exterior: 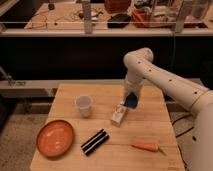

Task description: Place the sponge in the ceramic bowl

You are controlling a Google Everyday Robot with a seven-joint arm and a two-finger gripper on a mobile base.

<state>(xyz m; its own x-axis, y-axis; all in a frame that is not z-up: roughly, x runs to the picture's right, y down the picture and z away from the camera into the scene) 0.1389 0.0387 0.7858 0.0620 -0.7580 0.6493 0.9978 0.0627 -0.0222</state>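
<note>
Wooden table [150, 127], cluttered bench [100, 20] behind; pincer [130, 98] with sponge [131, 102] mid-table.

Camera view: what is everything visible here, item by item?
table: one, light wood, fills the foreground
bowl: one, orange, front-left of the table
cup: one, translucent, behind the bowl, left of centre
bottle: one, white, near the table's centre
sticks: two, black, side by side, right of the bowl
carrot: one, orange, front right
sponge: one, dark blue, held just above the bottle's far end
arm: one, white, reaching in from the right
pincer: one, at the arm's tip over the table's centre, closed on the sponge
</note>
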